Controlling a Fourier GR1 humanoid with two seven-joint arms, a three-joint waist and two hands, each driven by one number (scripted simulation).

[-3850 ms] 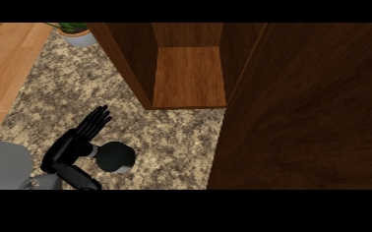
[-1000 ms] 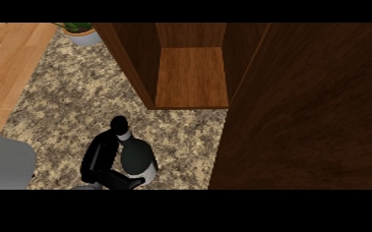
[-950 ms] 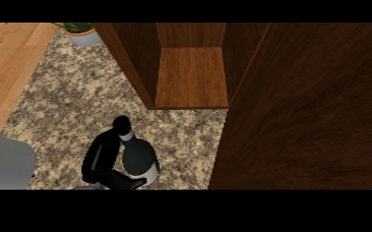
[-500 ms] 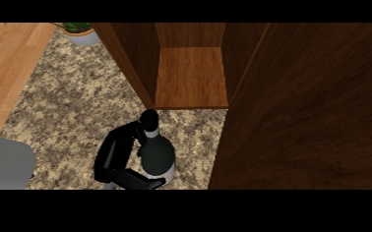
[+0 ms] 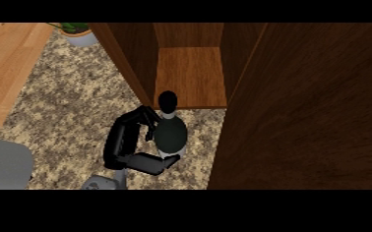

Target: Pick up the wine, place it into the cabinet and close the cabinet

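Before the open cabinet (image 5: 190, 73) — the left hand (image 5: 129, 142) grips the wine (image 5: 170, 130), fingers curled round its left side.

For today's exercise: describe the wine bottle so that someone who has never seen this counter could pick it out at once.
Find the open wooden cabinet standing on the speckled stone counter. Just in front of its shelf edge, a black robot hand curls round the wine bottle. It is the only dark, round-bodied thing with a narrow black-capped neck; the potted plant sits far back.

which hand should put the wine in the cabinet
The left hand: it is curled round the wine bottle, just in front of the open cabinet shelf. The right hand is not in view.
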